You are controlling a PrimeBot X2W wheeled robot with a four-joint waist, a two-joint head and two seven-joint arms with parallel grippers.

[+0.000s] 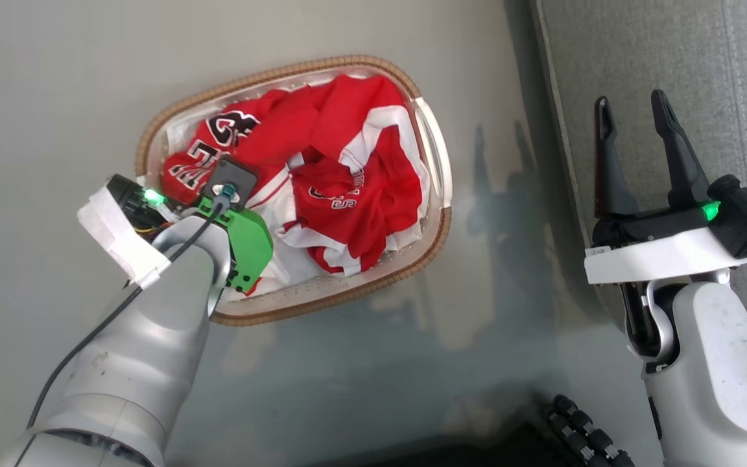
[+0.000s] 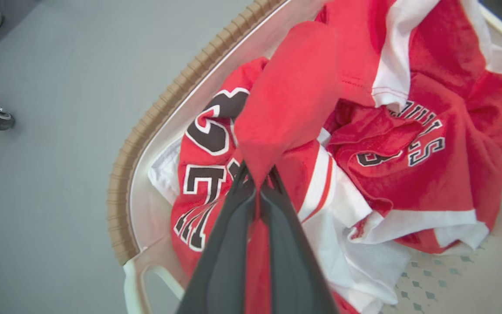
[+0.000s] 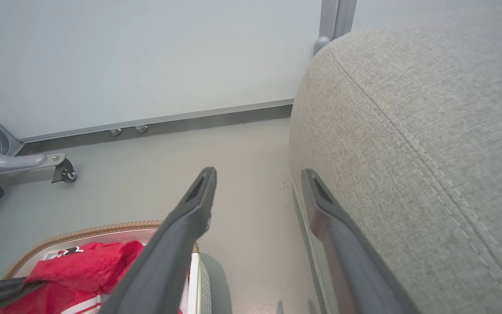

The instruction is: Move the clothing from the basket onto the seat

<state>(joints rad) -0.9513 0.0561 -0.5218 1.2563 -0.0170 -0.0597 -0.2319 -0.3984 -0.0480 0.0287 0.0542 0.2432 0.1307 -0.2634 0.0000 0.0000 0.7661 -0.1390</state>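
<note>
grey floor (image 1: pixel 56 78). our left gripper (image 2: pixel 257 176) pinching red white-trimmed jersey (image 2: pixel 290 100); we should lift high, clearing brown-rimmed white basket (image 2: pixel 164 104) below. right gripper (image 1: pixel 629 107) spread wide.

Surface: pale grey floor (image 1: pixel 56 97), smooth and glossy, with soft reflections in the lower middle of the head view.
Item 1: basket (image 1: pixel 321 65), oval, white with a brown woven-look rim; stood directly on the floor, centre-left of the head view.
Item 2: seat (image 1: pixel 704 65), grey fabric with a stitched seam; filled the right edge of the head view, a strip of bare floor between it and the basket.
Item 3: castor foot (image 3: pixel 64 172) on a grey metal leg; rested on the floor at the left of the right wrist view.
Boundary: dark skirting (image 3: pixel 216 117) ran where the floor met a pale wall.
</note>
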